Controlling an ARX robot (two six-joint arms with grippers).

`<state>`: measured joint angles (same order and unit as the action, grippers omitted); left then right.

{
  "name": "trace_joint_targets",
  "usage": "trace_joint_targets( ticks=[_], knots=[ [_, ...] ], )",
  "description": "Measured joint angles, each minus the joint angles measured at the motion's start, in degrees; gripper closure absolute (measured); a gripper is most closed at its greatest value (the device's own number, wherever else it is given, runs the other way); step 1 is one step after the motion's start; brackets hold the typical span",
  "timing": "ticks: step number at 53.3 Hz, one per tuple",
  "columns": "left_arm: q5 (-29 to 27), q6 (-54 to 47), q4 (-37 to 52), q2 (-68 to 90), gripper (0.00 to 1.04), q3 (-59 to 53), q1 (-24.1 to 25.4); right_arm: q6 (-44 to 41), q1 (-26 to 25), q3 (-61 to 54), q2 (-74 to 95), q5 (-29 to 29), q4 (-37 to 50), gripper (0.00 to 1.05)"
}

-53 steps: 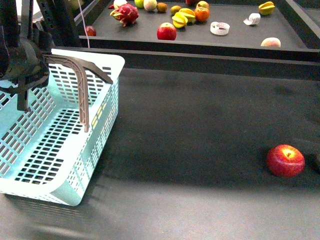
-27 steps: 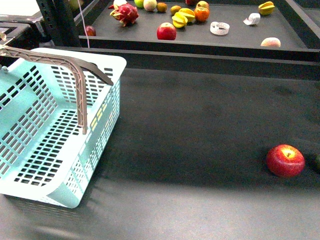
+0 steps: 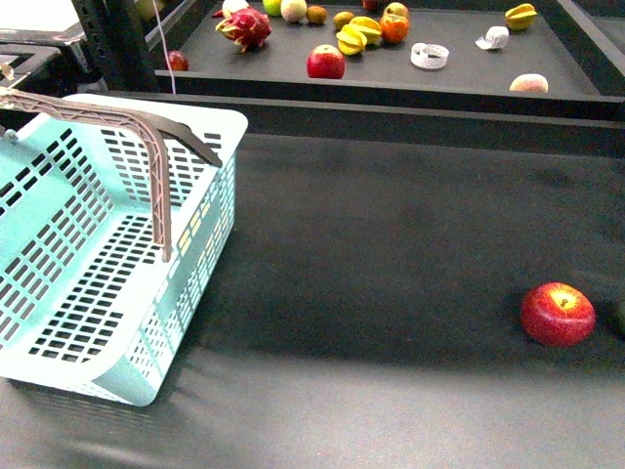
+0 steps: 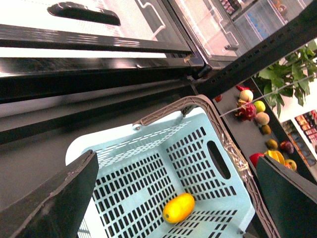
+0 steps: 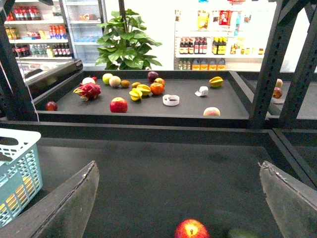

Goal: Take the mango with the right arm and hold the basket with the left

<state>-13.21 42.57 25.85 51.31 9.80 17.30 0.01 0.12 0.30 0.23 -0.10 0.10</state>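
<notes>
Claw fingers spread wide, empty, in both wrist views. Front view: left arm gone from the turquoise slotted plastic basket (image 3: 107,264) since a second ago. Left wrist view: yellow oval mango (image 4: 179,208) lies inside — task apparently finished.

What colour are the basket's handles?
Grey-brown, ribbed handles on the light turquoise basket; clearest in the front view.
</notes>
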Motion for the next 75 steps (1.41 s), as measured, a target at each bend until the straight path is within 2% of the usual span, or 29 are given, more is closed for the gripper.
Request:
trace_joint_targets(
  ticks=[4,5,6,7,9,22,30,34,38,65,71,75],
  knots=[
    [0.28,-0.55,-0.02,0.02,0.06,0.00,0.00,0.00,0.00,0.00,0.00,0.00,0.00,0.08],
    [25.35,-20.22,20.31,3.28,0.27,-6.58,2.73,0.00,0.00,0.00,0.00,0.00,0.00,0.08],
    [28.98,-24.35,21.64,1.99,0.33,-7.34,1.92,0.00,0.00,0.00,0.00,0.00,0.00,0.08],
    [29.64,-34.21,19.91,-3.02,0.48,-7.91,-0.70,0.00,0.00,0.00,0.02,-0.04,-0.02,0.08],
    [27.52,-37.51,17.22,-6.43,0.58,-8.41,-2.16,0.00,0.00,0.00,0.00,0.02,0.00,0.08],
    [22.05,-41.33,6.58,-18.27,1.01,-8.61,-7.89,0.00,0.00,0.00,0.00,0.00,0.00,0.08],
    [19.56,-41.77,0.76,-24.50,1.01,-8.63,-10.67,0.00,0.00,0.00,0.00,0.00,0.00,0.08],
    [14.16,-41.92,-1.68,-27.06,1.01,-8.63,-14.53,0.00,0.00,0.00,0.00,0.00,0.00,0.08],
    [13.79,-42.12,-3.80,-29.44,1.01,-8.66,-16.92,0.00,0.00,0.00,0.00,-0.02,0.00,0.08],
    [13.20,-42.12,-15.61,-41.29,1.01,-8.66,-17.16,0.00,0.00,0.00,0.00,0.00,0.00,0.08],
    [13.20,-42.14,-24.79,-48.72,1.01,-8.63,-17.16,0.00,0.00,0.00,0.00,0.02,-0.02,0.08],
    [13.22,-42.12,-25.55,-50.86,1.01,-8.63,-17.16,0.00,0.00,0.00,0.00,0.00,0.00,0.08]
  ],
)
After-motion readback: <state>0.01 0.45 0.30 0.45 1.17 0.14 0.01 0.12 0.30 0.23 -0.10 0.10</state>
